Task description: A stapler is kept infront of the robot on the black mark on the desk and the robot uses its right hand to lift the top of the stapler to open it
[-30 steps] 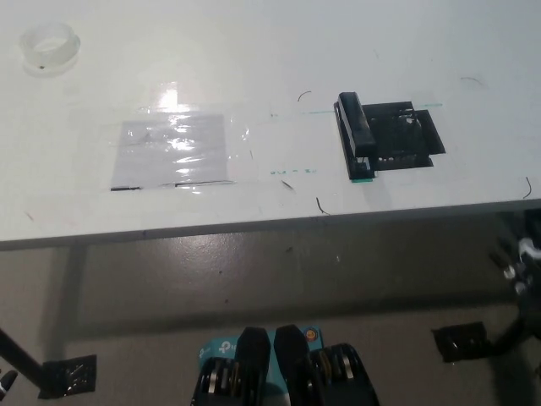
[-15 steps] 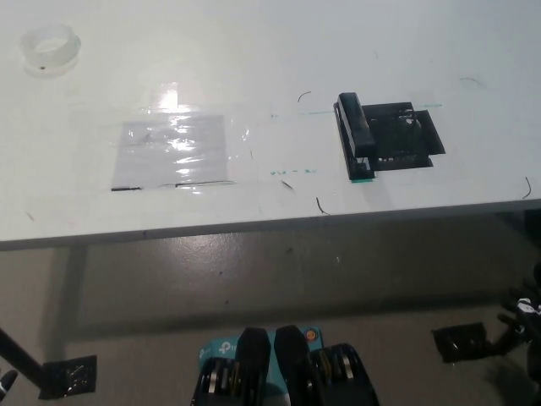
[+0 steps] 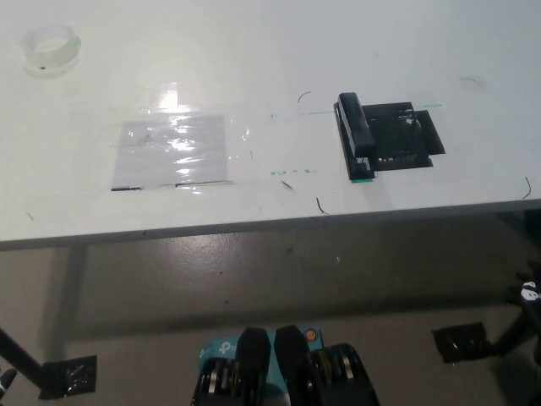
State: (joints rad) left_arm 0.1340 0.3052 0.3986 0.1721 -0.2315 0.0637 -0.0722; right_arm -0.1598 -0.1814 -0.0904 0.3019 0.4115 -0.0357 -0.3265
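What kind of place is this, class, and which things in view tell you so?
Probably an office or lab workspace: a white desk carries a black stapler on a black mark, a roll of clear tape and a taped-down clear sheet.

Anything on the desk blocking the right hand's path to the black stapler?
Nothing visible. The black right hand sits low at the right edge, below the white desk; only the desk's front edge lies between it and the black stapler on the black mark.
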